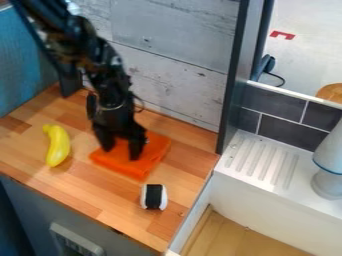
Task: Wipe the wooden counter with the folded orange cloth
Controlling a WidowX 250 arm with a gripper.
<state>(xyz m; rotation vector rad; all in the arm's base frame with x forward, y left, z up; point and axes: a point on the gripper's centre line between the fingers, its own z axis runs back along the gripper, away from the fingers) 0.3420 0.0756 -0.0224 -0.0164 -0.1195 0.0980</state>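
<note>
Gripper (121, 151) at the orange cloth (127, 168), fingers apart, hiding part of it; contact unclear. Near the cloth on the counter (87, 192): banana (58, 146), black-and-white roll (154, 196). Grey lamp-shaped object (329, 165), cut off at right edge.

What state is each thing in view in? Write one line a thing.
Hand: open, pointing down over the cloth.
Cloth: flat on the counter.
Banana: whole, yellow, lying down.
Roll: white, wrapped with a black band.
Gray object: upright, partly cut off at the right edge.
</note>
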